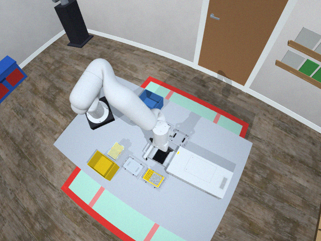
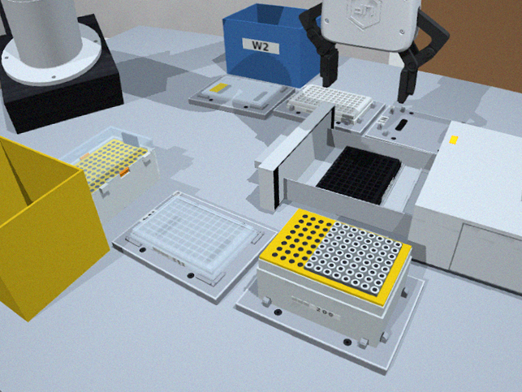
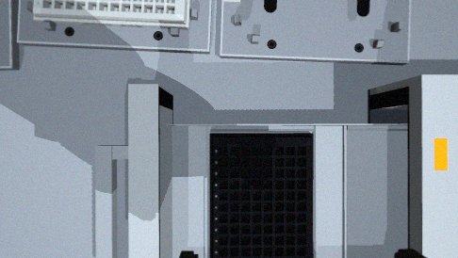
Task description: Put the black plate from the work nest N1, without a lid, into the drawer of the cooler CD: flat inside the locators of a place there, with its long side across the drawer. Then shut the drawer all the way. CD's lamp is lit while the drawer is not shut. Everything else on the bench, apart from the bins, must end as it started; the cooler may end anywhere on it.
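Top view: we see the grey bench (image 1: 202, 220) on a wood floor (image 1: 272, 181), edged by red-and-mint marking (image 1: 122, 214), with a brown door (image 1: 233, 36) beyond. The cooler (image 1: 199, 171) sits on the bench; its drawer (image 1: 148, 152) stands out with the black plate (image 1: 159, 156) flat inside.

Exterior view: the gripper (image 2: 366, 90) hangs above the drawer (image 2: 300, 193), fingers spread wide, holding nothing. The cooler's lamp (image 2: 453, 139) glows amber.

Wrist view: the black plate (image 3: 261, 198) lies in the middle of the drawer beside the cooler.
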{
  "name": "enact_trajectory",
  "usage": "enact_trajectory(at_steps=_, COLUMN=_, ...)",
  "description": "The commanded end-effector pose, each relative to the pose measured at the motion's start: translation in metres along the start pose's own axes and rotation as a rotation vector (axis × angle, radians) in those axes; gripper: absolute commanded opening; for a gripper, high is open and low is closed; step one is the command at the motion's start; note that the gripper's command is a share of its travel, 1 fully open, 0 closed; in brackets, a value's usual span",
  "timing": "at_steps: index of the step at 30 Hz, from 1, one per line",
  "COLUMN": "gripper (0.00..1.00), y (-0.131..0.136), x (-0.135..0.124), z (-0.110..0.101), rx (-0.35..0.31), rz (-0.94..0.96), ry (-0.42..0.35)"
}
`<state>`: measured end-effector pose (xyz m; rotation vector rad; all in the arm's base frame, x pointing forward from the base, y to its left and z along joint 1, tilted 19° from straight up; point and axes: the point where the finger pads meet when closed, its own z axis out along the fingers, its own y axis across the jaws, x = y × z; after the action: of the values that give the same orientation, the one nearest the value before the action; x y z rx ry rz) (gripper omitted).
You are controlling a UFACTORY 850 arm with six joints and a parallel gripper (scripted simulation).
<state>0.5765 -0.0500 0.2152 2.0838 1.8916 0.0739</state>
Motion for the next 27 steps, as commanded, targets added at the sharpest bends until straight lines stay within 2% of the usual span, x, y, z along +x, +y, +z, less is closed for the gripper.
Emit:
enact_trajectory(at_steps=1, gripper=1.00, y=0.001, x=0.000, z=-0.003, rx=-0.001, rz=0.000, ry=0.000)
enact_trajectory(at_steps=6, gripper=1.00, y=0.001, x=0.000, z=-0.003, rx=-0.001, rz=0.000, ry=0.000)
enact_trajectory(at_steps=7, gripper=0.00, y=-0.004, x=0.000, z=-0.003, rx=-0.001, rz=0.000, ry=0.000)
enact_trajectory(at_steps=21, gripper=0.00, y=-0.074, x=0.000, z=0.007, rx=-0.001, rz=0.000, ry=0.000)
enact_trajectory(at_steps=23, gripper=0.00, y=-0.074, x=0.000, z=0.007, rx=-0.001, rz=0.000, ry=0.000)
enact_trajectory(at_steps=27, gripper=0.00, y=-0.093, x=0.000, z=0.010, rx=-0.001, rz=0.000, ry=0.000)
